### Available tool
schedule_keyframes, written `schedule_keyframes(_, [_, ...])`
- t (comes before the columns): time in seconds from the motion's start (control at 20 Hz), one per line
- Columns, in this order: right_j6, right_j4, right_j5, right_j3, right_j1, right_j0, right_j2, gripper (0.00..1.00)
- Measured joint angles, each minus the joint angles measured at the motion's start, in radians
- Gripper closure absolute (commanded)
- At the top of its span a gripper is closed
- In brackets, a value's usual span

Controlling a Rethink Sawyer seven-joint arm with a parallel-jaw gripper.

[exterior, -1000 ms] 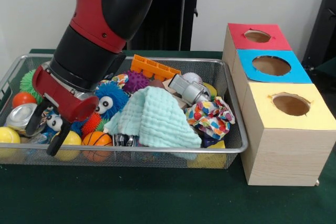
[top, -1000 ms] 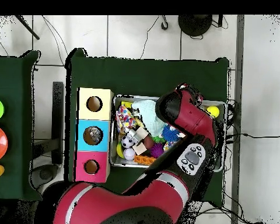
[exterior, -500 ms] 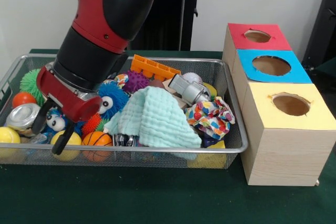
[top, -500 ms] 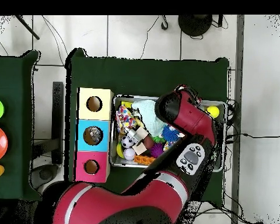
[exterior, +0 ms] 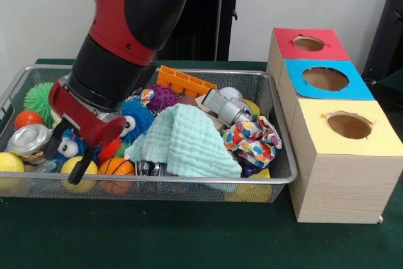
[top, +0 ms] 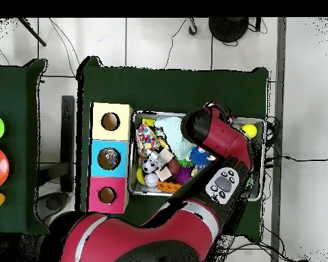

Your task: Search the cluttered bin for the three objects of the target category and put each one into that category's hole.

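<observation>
Robot gripper (exterior: 65, 159), jaws spread and seemingly empty, hovers over the bin (exterior: 277, 177); should descend squarely around one toy.

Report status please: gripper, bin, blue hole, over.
Gripper open, empty, low over the bin at its ball end. Blue hole unobstructed. Mint cloth covers middle clutter.

A mint-green cloth (exterior: 186, 143) lies crumpled over the toys, a multicoloured spotted cloth (exterior: 253, 138) just beside it. An orange toy brick (exterior: 184, 81) lies behind them. A small basketball (exterior: 116, 167) touches a yellow ball (exterior: 84, 167); a purple spiky ball (exterior: 163, 97) sits farther back.
</observation>
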Motion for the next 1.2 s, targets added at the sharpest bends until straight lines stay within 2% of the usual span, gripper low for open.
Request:
schedule_keyframes(0.7, [0.0,-0.037,0.03,0.0,0.0,0.006,-0.026,0.0])
schedule_keyframes(1.2, [0.0,-0.047,0.07,0.0,0.028,0.018,-0.058,0.0])
